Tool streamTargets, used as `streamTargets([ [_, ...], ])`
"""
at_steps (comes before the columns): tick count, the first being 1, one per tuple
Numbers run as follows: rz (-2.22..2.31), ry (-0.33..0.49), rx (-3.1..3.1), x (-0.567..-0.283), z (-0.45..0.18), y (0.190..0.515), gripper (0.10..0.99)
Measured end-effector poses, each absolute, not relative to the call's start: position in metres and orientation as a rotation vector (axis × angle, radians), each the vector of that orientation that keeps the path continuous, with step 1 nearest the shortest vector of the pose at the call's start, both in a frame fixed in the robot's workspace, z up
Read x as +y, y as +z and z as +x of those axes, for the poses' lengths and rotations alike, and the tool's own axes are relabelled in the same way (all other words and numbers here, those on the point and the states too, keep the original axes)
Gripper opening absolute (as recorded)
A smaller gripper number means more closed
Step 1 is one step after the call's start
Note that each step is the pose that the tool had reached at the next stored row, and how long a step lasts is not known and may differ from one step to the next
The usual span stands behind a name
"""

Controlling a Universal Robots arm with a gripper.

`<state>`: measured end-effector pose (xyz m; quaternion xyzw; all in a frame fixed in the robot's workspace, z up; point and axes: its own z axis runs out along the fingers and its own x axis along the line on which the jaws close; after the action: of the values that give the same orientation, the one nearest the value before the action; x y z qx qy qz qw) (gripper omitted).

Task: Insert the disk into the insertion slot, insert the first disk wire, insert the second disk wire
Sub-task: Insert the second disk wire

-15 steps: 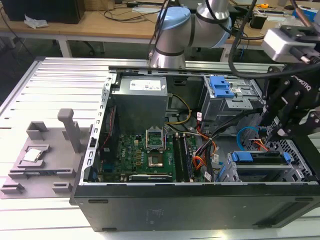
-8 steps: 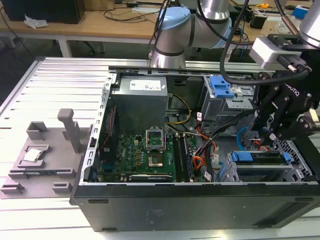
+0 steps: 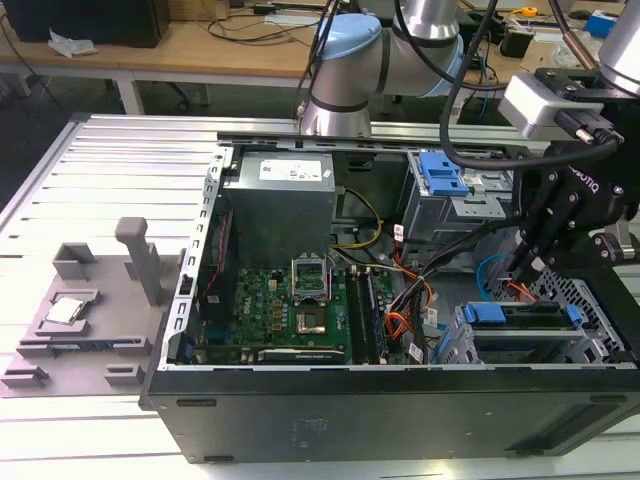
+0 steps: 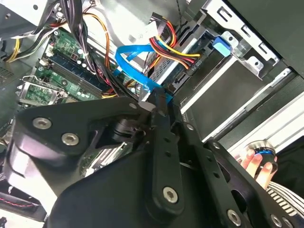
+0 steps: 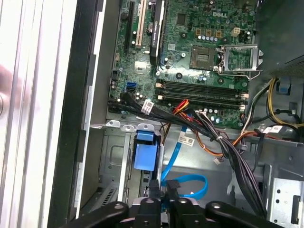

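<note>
Jaws: closed narrowly on the plug end of the blue flat wire [image 4: 135, 71]; the gripper [image 4: 160, 102] pinches it at the disk's back edge.
Gripper position: in the exterior view the gripper [image 3: 522, 268] reaches down into the open computer case [image 3: 400, 420] at the exterior view's right, just above the drive cage.
Blue wire: loops away from the fingertips [image 5: 173, 192] toward the motherboard [image 5: 199, 52], curving beside a bundle of red, yellow and black wires [image 4: 173, 45].
Disk: the disk [image 3: 525, 322] already sits inside the insertion slot [image 3: 590, 300], its blue carrier tabs showing at both ends, at the near right of the case.
Power wire: in the second wrist view the red-yellow-black bundle ends in a black plug touching the disk's back edge; whether it is fully seated I cannot tell.
Progress, as a judgement: disk insertion looks done; one wire appears to be in place; the blue wire is in hand at the connector, not visibly seated.
Surroundings: a person's hand [image 4: 256, 164] shows outside the case in the second wrist view.
</note>
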<state>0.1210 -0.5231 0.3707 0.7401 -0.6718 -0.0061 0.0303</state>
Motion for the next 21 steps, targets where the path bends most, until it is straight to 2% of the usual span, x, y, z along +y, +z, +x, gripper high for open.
streamTargets([
  [6,2.279,-0.015,-2.069,-0.524,0.121,0.371,0.161],
  [11,2.272,-0.015,-2.077,-0.544,0.121,0.367,0.161],
  [14,2.237,-0.021,-2.111,-0.544,0.126,0.354,0.161],
  [21,2.236,-0.022,-2.11,-0.536,0.13,0.346,0.161],
])
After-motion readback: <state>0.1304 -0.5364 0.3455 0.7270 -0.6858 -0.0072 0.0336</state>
